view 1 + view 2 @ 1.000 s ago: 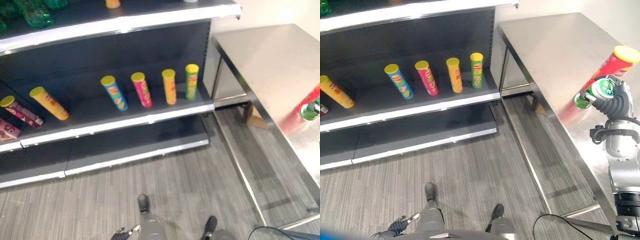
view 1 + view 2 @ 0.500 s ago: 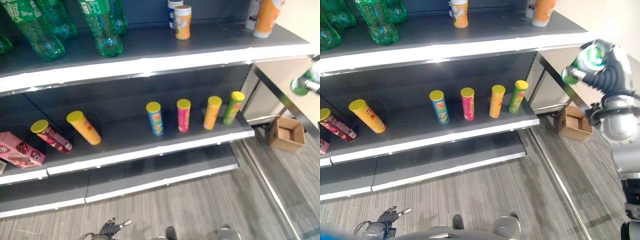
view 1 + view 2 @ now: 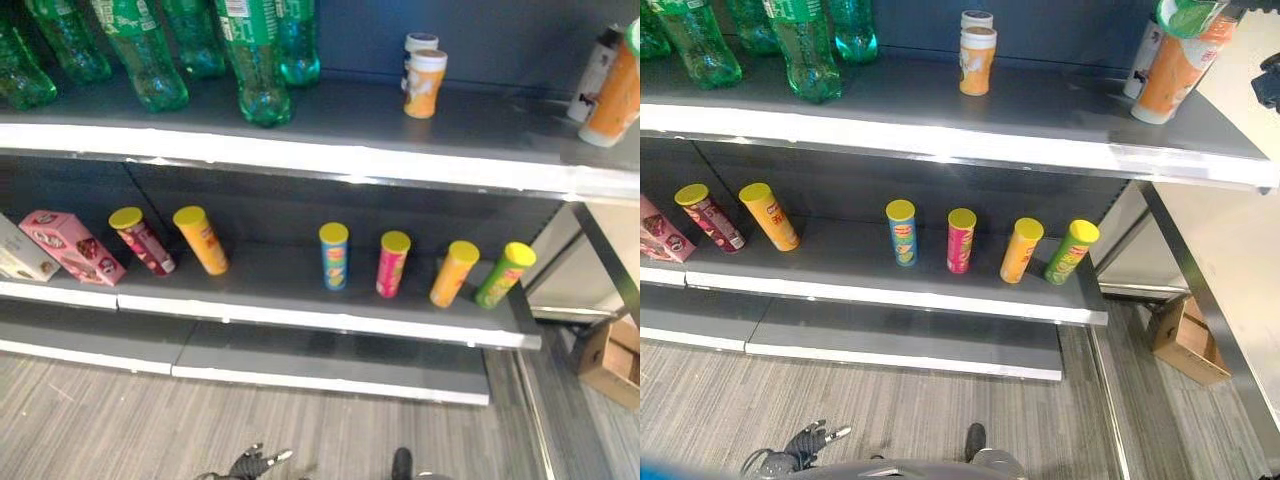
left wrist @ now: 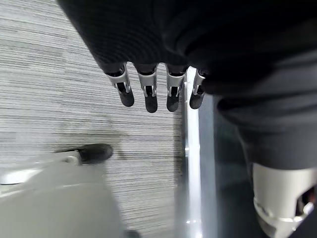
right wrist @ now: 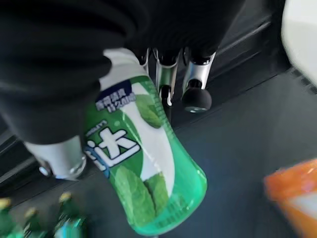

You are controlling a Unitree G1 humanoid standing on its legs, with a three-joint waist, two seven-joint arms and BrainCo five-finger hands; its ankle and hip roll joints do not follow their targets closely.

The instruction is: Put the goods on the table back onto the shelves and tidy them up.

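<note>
A: What do the head views show?

B: A dark shelf unit [image 3: 300, 110]. On its upper shelf stand green bottles [image 3: 255, 60], a small orange-and-white tub with a blue-and-white one behind it, and at the far right a tall orange bottle [image 3: 1175, 70] beside a white one [image 3: 592, 85]. On the middle shelf stand 6 yellow-lidded tubes [image 3: 334, 255], with a pink box [image 3: 72, 246] at the left. A cardboard box [image 3: 1185, 338] sits on the floor to the right.

A: And the left hand?

B: Left wrist view: the left hand [image 4: 148, 94] hangs over grey floor, fingers straight and slightly apart, holding nothing.

A: The right?

B: Right wrist view: the right hand [image 5: 195, 91] has its fingers wrapped round a green mint container [image 5: 143, 178], held above the dark upper shelf close to the orange bottle.
</note>
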